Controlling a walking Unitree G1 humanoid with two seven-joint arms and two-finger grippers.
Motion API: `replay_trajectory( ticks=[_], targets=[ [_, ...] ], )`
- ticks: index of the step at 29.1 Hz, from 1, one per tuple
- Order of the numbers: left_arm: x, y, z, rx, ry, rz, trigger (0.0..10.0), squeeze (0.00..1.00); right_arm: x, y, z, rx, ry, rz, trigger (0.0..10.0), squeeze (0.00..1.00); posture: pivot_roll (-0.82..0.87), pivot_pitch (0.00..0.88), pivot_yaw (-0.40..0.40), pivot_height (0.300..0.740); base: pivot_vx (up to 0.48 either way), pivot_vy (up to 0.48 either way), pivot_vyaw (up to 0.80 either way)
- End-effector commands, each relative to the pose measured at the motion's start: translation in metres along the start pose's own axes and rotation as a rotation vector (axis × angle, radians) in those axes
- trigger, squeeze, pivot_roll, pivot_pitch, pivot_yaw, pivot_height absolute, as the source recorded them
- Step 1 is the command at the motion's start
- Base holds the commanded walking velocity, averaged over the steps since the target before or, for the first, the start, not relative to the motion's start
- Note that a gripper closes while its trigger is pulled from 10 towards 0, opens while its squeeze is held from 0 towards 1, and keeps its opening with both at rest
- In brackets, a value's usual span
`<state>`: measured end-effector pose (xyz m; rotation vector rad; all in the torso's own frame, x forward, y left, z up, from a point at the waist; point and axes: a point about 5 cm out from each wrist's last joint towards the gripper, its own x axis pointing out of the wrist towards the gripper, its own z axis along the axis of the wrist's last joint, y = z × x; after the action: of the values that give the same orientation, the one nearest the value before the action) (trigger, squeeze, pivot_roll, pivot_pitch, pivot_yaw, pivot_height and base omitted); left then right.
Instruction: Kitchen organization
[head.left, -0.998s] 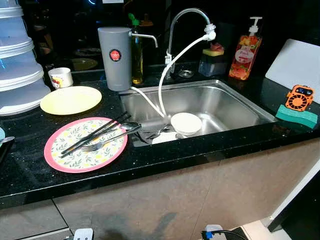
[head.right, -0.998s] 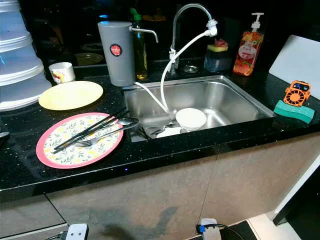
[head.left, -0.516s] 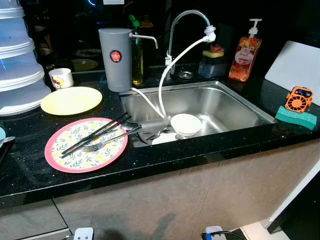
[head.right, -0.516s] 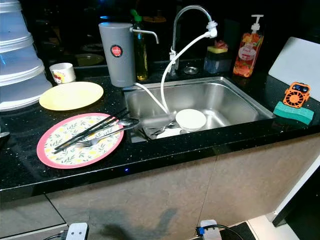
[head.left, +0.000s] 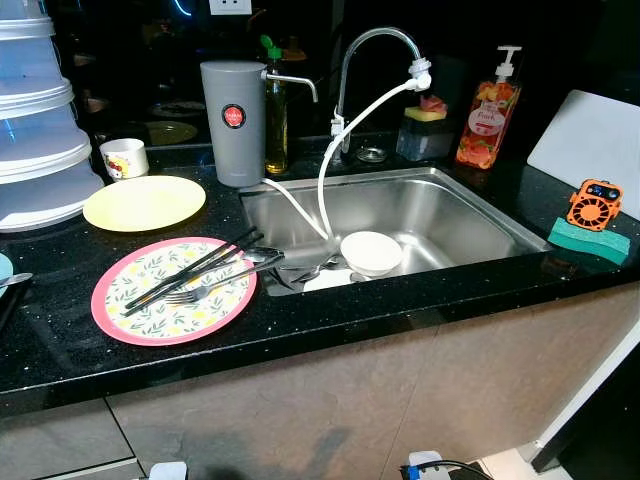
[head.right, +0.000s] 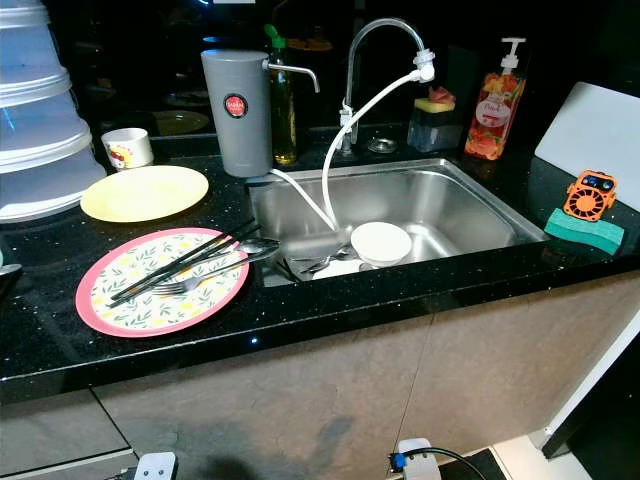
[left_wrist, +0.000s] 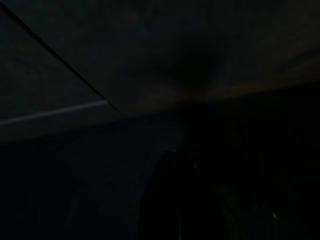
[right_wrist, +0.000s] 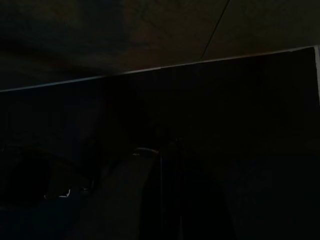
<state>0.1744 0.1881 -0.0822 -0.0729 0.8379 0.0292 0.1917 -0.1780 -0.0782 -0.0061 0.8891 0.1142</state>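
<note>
Black counter (head.left: 330, 325): floral plate (head.left: 172, 291) bears cutlery; both claws shadowed, opening and hold unreadable.

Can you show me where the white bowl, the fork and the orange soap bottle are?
White bowl (head.left: 371, 250), left eye view, on its inner hollow.
Fork (head.left: 205, 290), left eye view, on the middle of its handle.
Orange soap bottle (head.left: 483, 125), left eye view, on its label.

Sink (head.left: 470, 215) right half open to my claw — white hose (head.left: 340, 140), bowl (head.left: 371, 251) and cutlery (head.left: 310, 270) obstruct its left.
</note>
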Motion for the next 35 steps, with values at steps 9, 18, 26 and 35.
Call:
replay_trajectory(
  ticks=[9, 18, 26, 35],
  targets=[
    [-0.0014, -0.0005, -0.0067, 0.018, 0.017, 0.013, 10.0, 0.00, -0.0009, -0.0030, -0.0038, -0.019, 0.026, -0.009, 10.0, 0.00, 0.00, 0.000, -0.031, 0.740, 0.000, 0.000, 0.00],
    [-0.0022, 0.0044, -0.0071, 0.013, 0.021, 0.017, 10.0, 0.00, -0.0002, -0.0018, -0.0021, -0.021, 0.024, -0.010, 10.0, 0.00, 0.01, 0.000, -0.029, 0.740, 0.000, 0.000, 0.00],
    [-0.0013, 0.0039, -0.0059, 0.019, 0.025, 0.010, 10.0, 0.00, 0.0007, -0.0016, -0.0001, -0.016, 0.028, -0.016, 10.0, 0.00, 0.00, 0.000, -0.018, 0.740, 0.000, 0.000, 0.00],
    [-0.0001, 0.0000, -0.0045, 0.020, 0.026, 0.000, 10.0, 0.00, -0.0002, -0.0048, -0.0011, -0.017, 0.027, -0.032, 10.0, 0.00, 0.00, 0.000, -0.009, 0.740, 0.000, 0.000, 0.00]
  ],
)
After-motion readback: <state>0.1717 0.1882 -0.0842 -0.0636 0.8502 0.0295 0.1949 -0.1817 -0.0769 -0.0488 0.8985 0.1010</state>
